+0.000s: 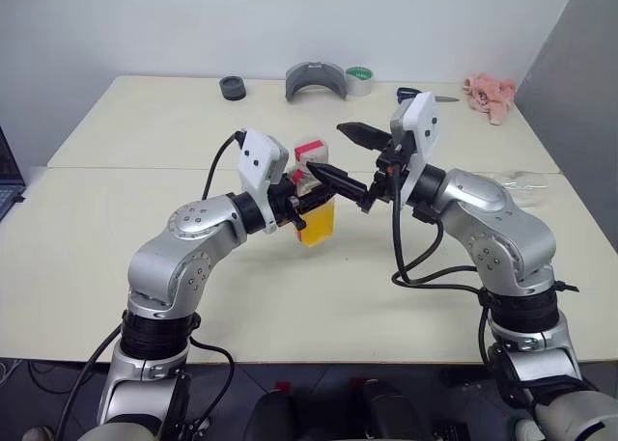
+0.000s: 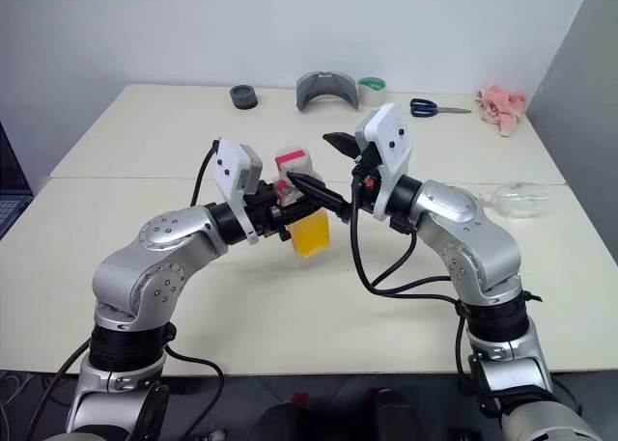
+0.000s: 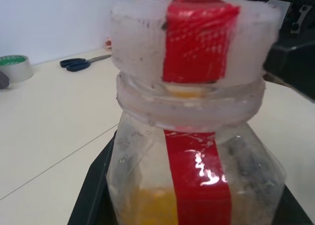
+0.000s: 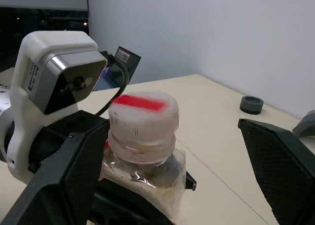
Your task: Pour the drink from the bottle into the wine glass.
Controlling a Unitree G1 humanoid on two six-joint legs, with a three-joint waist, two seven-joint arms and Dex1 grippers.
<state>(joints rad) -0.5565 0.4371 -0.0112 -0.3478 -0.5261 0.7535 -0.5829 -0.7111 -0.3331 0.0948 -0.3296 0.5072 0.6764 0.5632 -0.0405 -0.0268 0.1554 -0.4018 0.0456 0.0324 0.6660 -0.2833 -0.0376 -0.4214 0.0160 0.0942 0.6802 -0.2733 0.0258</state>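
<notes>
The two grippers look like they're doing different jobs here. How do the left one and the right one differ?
The left gripper is shut on the bottle, holding it above the table; the right gripper holds nothing.
The left gripper's fingers clamp the bottle's body; the right gripper's fingers stand wide open either side of the cap.
Both have two black fingers and meet at the same bottle.

The bottle (image 3: 197, 151) is clear with a red strip down its side, and its cap (image 3: 194, 38) is white with a red band. The drink (image 1: 317, 221) is orange-yellow. The table (image 1: 145, 132) is pale cream. The scissors (image 2: 439, 108) have blue handles.
</notes>
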